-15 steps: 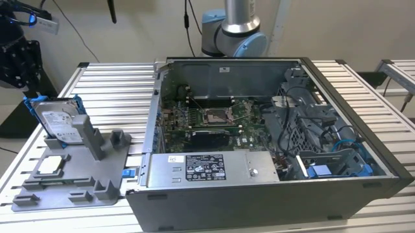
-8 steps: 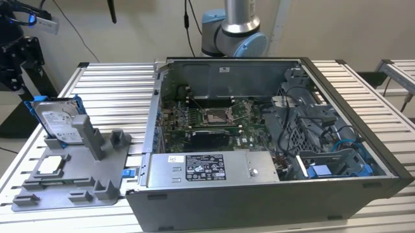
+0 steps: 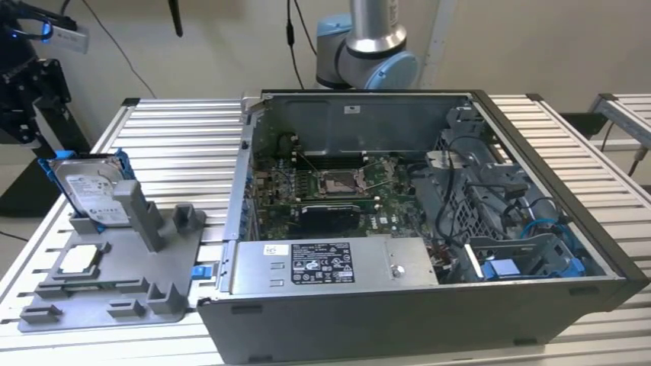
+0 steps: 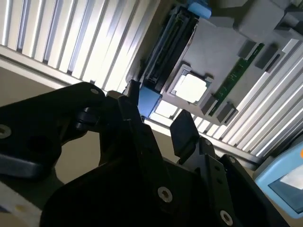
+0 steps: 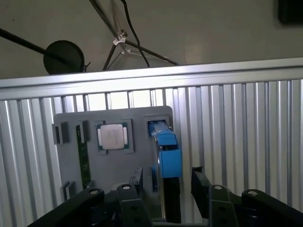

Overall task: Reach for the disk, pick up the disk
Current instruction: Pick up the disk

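1. Gripper is nearest the lens in both wrist views. Its black fingers are spread apart and hold nothing.
2. In the first wrist view the disk is seen edge-on just past the fingertips. Its blue frame lines up with the gap between them, and there is no contact.
3. In the second wrist view the disk is also edge-on, with a blue frame corner close beyond the fingertips.
4. In the exterior view the disk stands upright on its edge in a slot at the far end of the grey fixture. Its label face is toward the camera.
5. The chip lies flat in a fixture pocket, near the disk but apart from it.
6. A green memory stick lies in the fixture, on the chip's side away from the disk.
7. The fixture sits on the slatted metal table, just beside the open computer case, on the exterior view's left of it.
8. The arm base stands behind the case.
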`<action>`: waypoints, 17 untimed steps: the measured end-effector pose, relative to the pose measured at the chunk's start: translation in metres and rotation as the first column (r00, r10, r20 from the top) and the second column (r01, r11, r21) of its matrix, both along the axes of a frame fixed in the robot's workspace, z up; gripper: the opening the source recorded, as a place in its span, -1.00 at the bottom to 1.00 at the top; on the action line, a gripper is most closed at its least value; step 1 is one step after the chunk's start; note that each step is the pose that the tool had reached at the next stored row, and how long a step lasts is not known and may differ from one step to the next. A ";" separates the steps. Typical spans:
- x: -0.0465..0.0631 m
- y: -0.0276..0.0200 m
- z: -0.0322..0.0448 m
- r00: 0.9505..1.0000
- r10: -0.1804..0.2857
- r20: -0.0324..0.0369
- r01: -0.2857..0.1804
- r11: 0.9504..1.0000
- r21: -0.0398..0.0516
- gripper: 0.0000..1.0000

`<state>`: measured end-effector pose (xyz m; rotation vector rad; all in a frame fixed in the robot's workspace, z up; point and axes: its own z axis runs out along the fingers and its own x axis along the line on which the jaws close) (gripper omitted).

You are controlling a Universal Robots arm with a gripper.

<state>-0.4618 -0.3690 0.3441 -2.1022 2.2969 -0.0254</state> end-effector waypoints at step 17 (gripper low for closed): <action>0.001 0.0008 -0.0259 1.000 0.013 0.006 -0.013 1.000 0.008 1.00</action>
